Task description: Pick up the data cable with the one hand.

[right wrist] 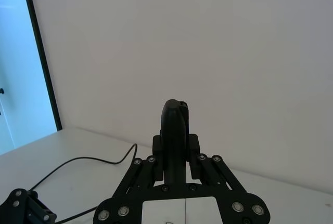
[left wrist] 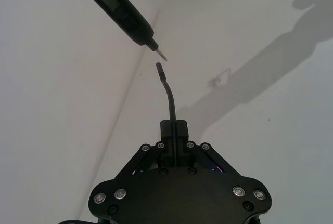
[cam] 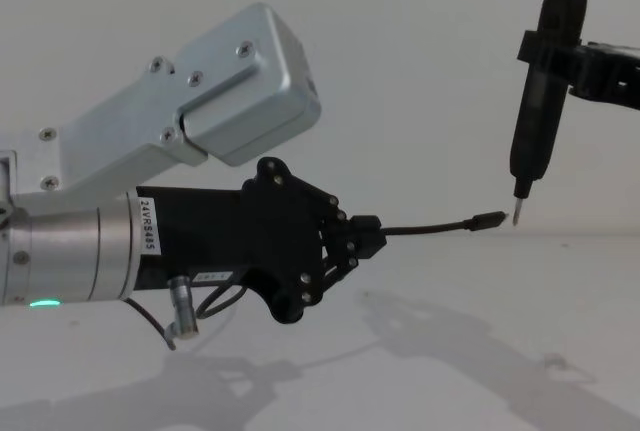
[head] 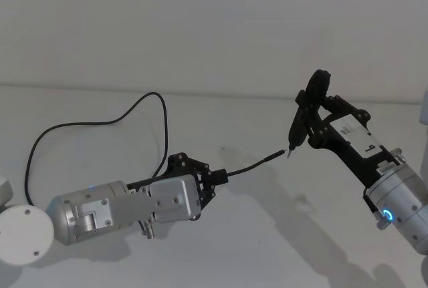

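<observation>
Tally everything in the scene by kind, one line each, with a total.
Long thin black data cable, plug end held up: 1
Slim black pen-shaped tool with thin metal tip: 1
Black angular grippers: 2, left gripper shut on the cable, right gripper shut on the tool
Total: 4

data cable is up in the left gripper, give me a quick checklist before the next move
1. Left gripper shut on the cable: ok, fingers clamp it just behind the free end.
2. Cable lifted off the table: ok at the held end; the loop behind trails on the surface.
3. Plug sticks out past the fingers: ok.
4. Plug apart from the tool tip: ok, a small gap shows in the left wrist view.
5. Right gripper shut on the tool: ok.
6. Plug lined up with the tip: cannot tell.
</observation>
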